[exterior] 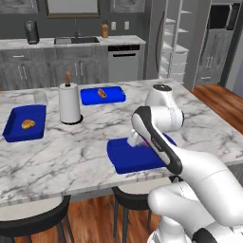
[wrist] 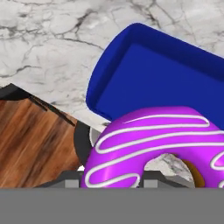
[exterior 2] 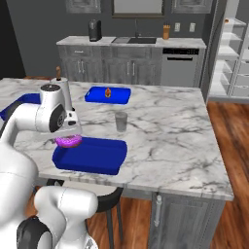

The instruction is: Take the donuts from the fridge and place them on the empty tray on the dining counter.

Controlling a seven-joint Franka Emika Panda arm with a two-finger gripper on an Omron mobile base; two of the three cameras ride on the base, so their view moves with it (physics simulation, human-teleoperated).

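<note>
**One donut over the tray's near corner, close to the counter's edge**

Largest first: the dining counter [exterior 2: 165, 131] carries the empty blue tray [exterior 2: 97, 158] right along its near edge, above the stools [exterior: 28, 218]. Two other blue trays with pastries [exterior: 102, 95] sit farther back, toward the far and left edges, with a paper towel roll [exterior: 70, 102] between them. A glass [exterior 2: 120, 121] stands just behind the empty tray.

The gripper [exterior 2: 68, 136] holds its jaws narrow, clamped on the purple donut [exterior 2: 69, 141], which hangs above the tray's near-left corner rather than its middle. My worry: released here, the donut may land on the raised rim, tip outward and roll off the counter edge to the floor. A shift toward the tray's centre looks safer. The fridge [exterior: 178, 42] stands open beyond the counter's far right corner; I cannot see the second donut.
</note>
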